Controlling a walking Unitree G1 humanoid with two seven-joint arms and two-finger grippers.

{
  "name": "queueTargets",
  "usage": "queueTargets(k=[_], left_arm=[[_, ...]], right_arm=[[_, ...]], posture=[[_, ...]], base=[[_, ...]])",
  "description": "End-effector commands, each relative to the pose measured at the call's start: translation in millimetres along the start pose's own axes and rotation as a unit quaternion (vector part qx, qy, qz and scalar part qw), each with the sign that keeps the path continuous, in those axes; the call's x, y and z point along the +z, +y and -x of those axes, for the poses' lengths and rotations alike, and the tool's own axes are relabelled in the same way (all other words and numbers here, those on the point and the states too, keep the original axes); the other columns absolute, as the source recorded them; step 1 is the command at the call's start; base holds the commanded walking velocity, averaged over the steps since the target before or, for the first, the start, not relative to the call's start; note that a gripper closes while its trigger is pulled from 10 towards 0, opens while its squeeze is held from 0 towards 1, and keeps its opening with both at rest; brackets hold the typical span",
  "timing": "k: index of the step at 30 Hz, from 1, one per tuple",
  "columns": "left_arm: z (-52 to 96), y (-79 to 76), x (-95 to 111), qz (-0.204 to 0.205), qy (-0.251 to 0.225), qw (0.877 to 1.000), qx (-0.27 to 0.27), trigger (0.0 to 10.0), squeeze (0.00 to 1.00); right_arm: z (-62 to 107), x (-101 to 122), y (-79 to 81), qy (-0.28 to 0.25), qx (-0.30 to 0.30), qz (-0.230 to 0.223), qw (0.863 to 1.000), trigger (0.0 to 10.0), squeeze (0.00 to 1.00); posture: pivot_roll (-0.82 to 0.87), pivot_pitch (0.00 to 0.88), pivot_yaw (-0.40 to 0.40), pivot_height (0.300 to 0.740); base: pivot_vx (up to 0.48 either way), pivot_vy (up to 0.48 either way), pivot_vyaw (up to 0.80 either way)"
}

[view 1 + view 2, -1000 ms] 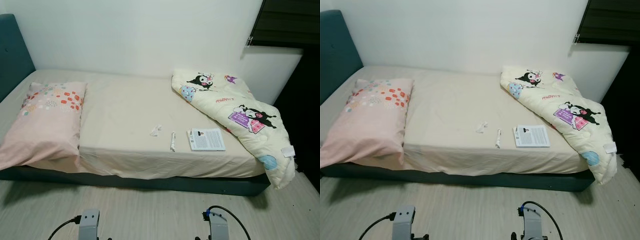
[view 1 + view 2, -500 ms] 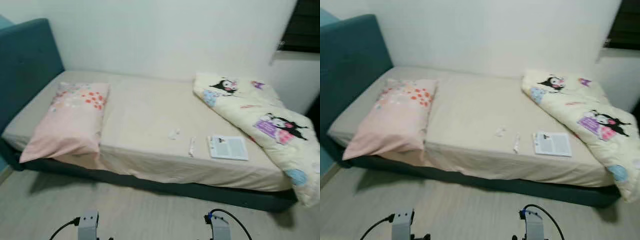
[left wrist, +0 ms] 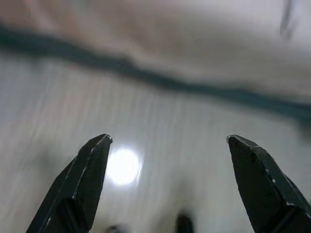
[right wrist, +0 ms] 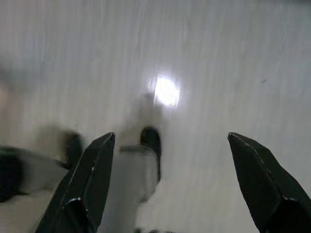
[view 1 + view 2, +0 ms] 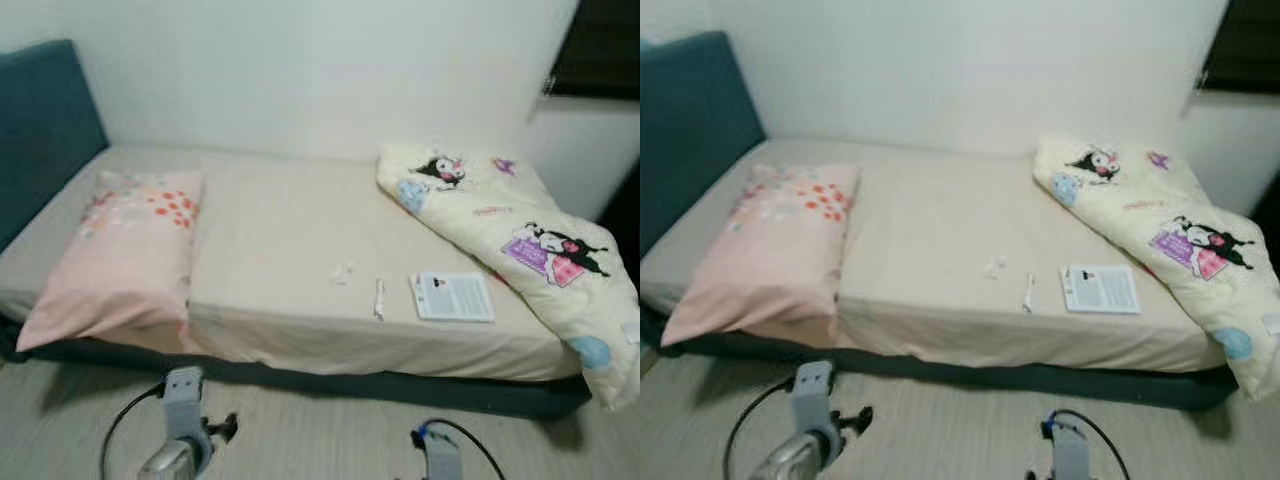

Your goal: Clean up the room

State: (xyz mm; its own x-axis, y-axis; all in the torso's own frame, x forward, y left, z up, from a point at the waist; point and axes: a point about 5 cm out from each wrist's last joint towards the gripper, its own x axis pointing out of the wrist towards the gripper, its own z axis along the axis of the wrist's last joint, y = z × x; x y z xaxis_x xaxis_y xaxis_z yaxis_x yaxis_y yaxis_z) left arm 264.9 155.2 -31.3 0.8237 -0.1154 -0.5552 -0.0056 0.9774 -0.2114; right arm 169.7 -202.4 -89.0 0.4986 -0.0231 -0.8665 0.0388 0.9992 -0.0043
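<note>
A bed with a beige sheet point(image 5: 270, 215) stands before me. On it lie a pink patterned pillow point(image 5: 125, 250) at the left and a crumpled cartoon quilt point(image 5: 510, 235) at the right, spilling over the bed's end. Near the front edge lie a white booklet point(image 5: 455, 296), a thin white tube point(image 5: 379, 298) and a small crumpled wrapper point(image 5: 344, 272). My left arm point(image 5: 182, 415) is lifted in front of the bed frame. Its gripper point(image 3: 168, 139) is open over the floor, empty. My right gripper point(image 4: 171, 136) is open too, pointing down at the floor with nothing in it.
A teal headboard point(image 5: 40, 120) rises at the left and a dark window point(image 5: 600, 45) sits at the upper right. The dark bed frame point(image 5: 330, 380) runs along pale wood-look floor point(image 5: 320, 430) between me and the bed.
The camera has shifted, so the bed sits differently in view. My left arm has risen and swung forward toward the bed frame. The things on the bed lie as before.
</note>
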Motion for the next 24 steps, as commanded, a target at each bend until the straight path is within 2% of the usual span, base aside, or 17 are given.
queueTargets(k=[1, 24], left_arm=[[5.5, 18.1, -4, 0.008, 0.002, 1.000, 0.026, 10.0, 0.00], [-5.0, 4.7, 35, 0.025, -0.077, 0.997, -0.004, 10.0, 0.00]], right_arm=[[-3.0, 19, 15.7, -0.029, 0.027, 0.010, 0.999, 10.0, 0.00], [-3.0, 12, 25.9, -0.020, 0.055, 0.033, 0.998, 10.0, 0.00]], posture=[[-0.06, 0.000, -0.046, 0.740], [-0.07, 0.000, -0.045, 0.740]], base=[[0.386, 0.000, 0.80], [0.383, 0.000, 0.80]])
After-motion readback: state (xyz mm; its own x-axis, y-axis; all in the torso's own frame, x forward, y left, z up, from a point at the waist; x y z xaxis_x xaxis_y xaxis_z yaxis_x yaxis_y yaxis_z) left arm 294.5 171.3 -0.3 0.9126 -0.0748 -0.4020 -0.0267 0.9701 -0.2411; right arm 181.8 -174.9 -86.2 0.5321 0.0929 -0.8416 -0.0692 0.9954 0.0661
